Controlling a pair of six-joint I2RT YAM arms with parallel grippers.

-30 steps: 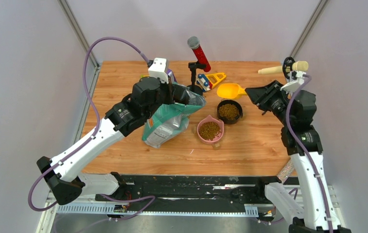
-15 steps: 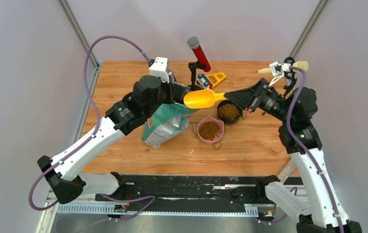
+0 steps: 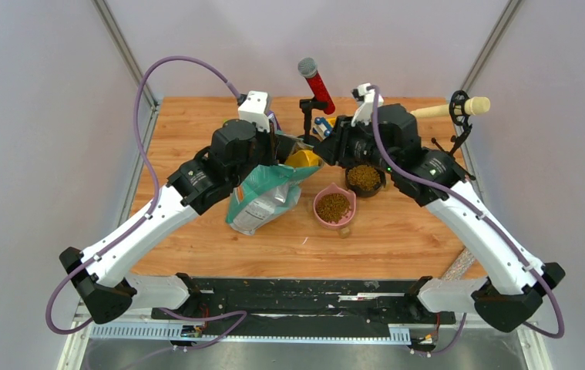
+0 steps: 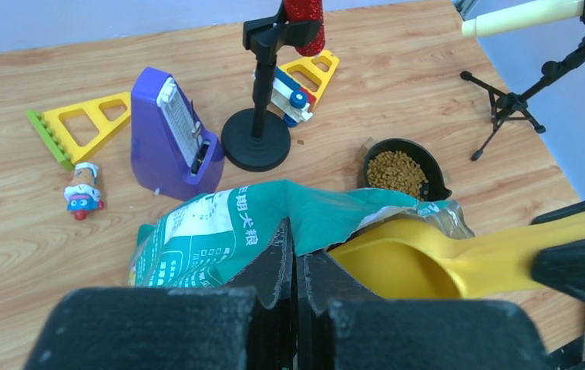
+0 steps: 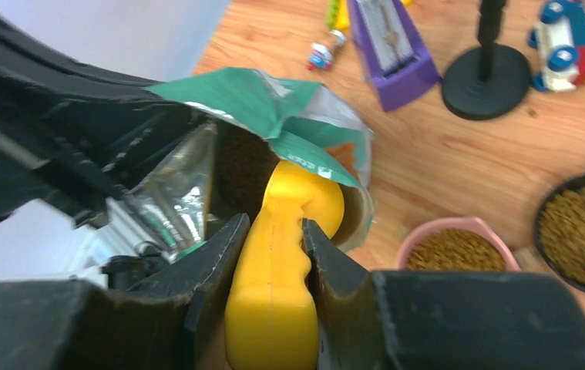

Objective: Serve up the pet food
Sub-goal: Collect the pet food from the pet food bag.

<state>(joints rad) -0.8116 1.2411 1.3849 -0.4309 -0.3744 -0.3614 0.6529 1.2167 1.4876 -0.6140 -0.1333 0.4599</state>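
A: Left gripper point(image 4: 295, 245), what's it doing?
B: Jaws pressed together, pinching the top edge of the teal bag point(image 4: 220, 223). It's holding the rim up so the mouth is gaping toward the right arm

A: Right gripper point(image 5: 274, 225)?
B: Gripping the handle of the yellow scoop point(image 5: 304, 196), one finger on each side. The scoop's bowl is going in under the torn flap, just inside the mouth

A: Where's the pet food point(image 3: 334, 207)?
B: Kibble is sitting in the pink bowl point(image 5: 443, 226) and in the black bowl point(image 4: 436, 174), both just right of the bag. Inside the bag it's looking dark brown, but I can't tell the fill level

A: Scoop loaded?
B: Can't tell, the bag flap is hiding its front half

A: Why two arms?
B: The bag is floppy and would likely be folding shut without that pinch, so the left is acting as a prop while the right is digging

A: Step?
B: I'm judging it as scooping another portion. Both bowls are already showing food, so probably late in the task

A: Risk?
B: The scoop catching the flap, or pellets spilling on the way out
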